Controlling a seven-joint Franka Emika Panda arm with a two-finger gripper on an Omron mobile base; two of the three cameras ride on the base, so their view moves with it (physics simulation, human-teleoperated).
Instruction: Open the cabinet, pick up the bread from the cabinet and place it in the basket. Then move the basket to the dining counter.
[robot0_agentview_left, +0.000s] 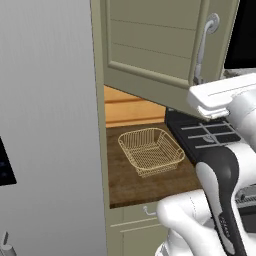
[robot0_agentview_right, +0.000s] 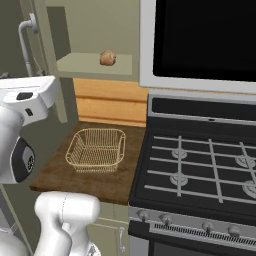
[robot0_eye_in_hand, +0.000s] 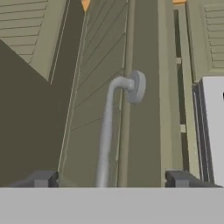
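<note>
Cabinet (robot0_agentview_left: 150, 45) door is swung open, and the jaws (robot0_eye_in_hand: 111, 178) are spread wide with nothing clamped; in the hand view the silver handle (robot0_eye_in_hand: 114, 127) runs up between the two tips, its long axis roughly across the camera's look direction. Bread (robot0_agentview_right: 107, 58) sits on the cabinet shelf (robot0_agentview_right: 95, 65), toward the stove-side end of it, directly above the basket (robot0_agentview_right: 96, 150). Basket is on the short tabletop (robot0_agentview_right: 60, 175) under the cabinet, empty, just beside the stove (robot0_agentview_right: 200, 165). Key relation, as I read it: the hand is at the door's handle, on the far side of the open door from the bread, so it has to back off the handle and come round the door edge to reach the shelf (the door leaf sits between them in the left base view). The roll is round, so approach angle matters little.
</note>
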